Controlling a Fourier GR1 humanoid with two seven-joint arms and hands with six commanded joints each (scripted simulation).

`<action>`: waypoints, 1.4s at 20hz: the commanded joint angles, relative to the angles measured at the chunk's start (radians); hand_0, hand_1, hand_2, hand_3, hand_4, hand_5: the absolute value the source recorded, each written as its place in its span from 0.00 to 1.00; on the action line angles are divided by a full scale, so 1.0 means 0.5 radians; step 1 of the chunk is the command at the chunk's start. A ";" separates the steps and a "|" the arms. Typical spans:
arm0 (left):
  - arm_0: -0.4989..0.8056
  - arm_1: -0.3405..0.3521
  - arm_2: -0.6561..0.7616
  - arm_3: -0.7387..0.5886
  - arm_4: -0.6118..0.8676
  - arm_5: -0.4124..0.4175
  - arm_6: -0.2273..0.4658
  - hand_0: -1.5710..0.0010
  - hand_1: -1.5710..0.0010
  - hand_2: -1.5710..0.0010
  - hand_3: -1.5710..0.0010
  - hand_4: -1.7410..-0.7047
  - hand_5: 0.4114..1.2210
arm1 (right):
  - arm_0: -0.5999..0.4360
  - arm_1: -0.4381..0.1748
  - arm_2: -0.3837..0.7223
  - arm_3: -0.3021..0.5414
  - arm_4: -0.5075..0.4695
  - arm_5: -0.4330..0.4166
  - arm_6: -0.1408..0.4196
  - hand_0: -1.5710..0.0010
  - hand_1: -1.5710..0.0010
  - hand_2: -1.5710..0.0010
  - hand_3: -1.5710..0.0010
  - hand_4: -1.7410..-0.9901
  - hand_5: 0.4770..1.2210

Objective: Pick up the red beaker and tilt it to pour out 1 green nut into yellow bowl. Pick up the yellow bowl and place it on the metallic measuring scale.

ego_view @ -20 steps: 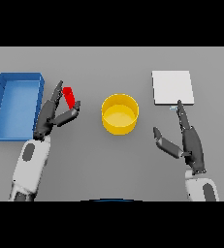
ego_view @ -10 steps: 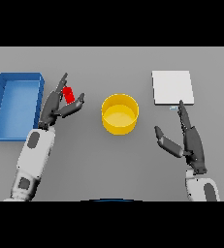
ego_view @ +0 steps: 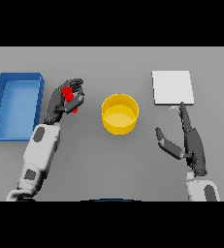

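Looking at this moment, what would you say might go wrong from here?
The left robot hand grips the red beaker well to the left of the yellow bowl; tilting now would likely drop the nut on the table. The fingers cover most of the beaker, so they may block its mouth. The right robot hand rests close to the measuring scale and might nudge it.

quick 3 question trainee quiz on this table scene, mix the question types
1. True or false: the left hand has its fingers curled round the red beaker.
2. What lies nearest the right hand: A) blue tray B) yellow bowl C) metallic measuring scale?
3. Fill in: the yellow bowl stands on the ____, not on the scale.

Key: 1 true; 2 C; 3 table.
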 commanded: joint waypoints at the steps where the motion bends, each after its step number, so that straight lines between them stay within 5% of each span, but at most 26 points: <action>1: -0.009 0.001 -0.010 0.007 -0.024 0.027 -0.011 0.58 0.55 0.53 0.54 0.23 0.65 | 0.009 0.003 0.006 -0.007 0.008 -0.005 -0.013 1.00 1.00 1.00 1.00 0.65 0.23; 4: -0.075 0.029 -0.037 0.073 -0.060 0.023 -0.009 0.30 0.28 0.27 0.38 0.13 0.82 | -0.039 0.006 -0.006 0.005 -0.002 -0.010 0.027 1.00 1.00 1.00 1.00 0.65 0.22; 8: -0.038 0.004 -0.077 0.035 -0.090 0.018 -0.022 0.12 0.12 0.11 0.16 0.23 0.93 | -0.009 0.019 0.004 -0.017 -0.003 -0.011 0.015 1.00 1.00 1.00 1.00 0.64 0.23; 9: -0.040 -0.014 -0.081 0.033 -0.095 0.059 -0.026 0.10 0.09 0.09 0.12 0.18 0.92 | -0.021 0.014 -0.008 0.002 -0.020 -0.001 0.028 1.00 1.00 1.00 1.00 0.64 0.22; 15: -0.025 -0.012 -0.060 -0.160 0.053 0.113 -0.042 0.03 0.02 0.02 0.03 0.05 0.87 | -0.014 0.006 0.003 -0.026 0.002 -0.006 0.025 1.00 1.00 1.00 1.00 0.64 0.23; 28: -0.106 0.303 -0.655 -0.520 -0.370 -0.006 0.473 0.00 0.00 0.00 0.01 0.01 0.87 | -0.012 -0.018 0.012 -0.032 0.048 -0.009 0.073 1.00 1.00 1.00 1.00 0.65 0.27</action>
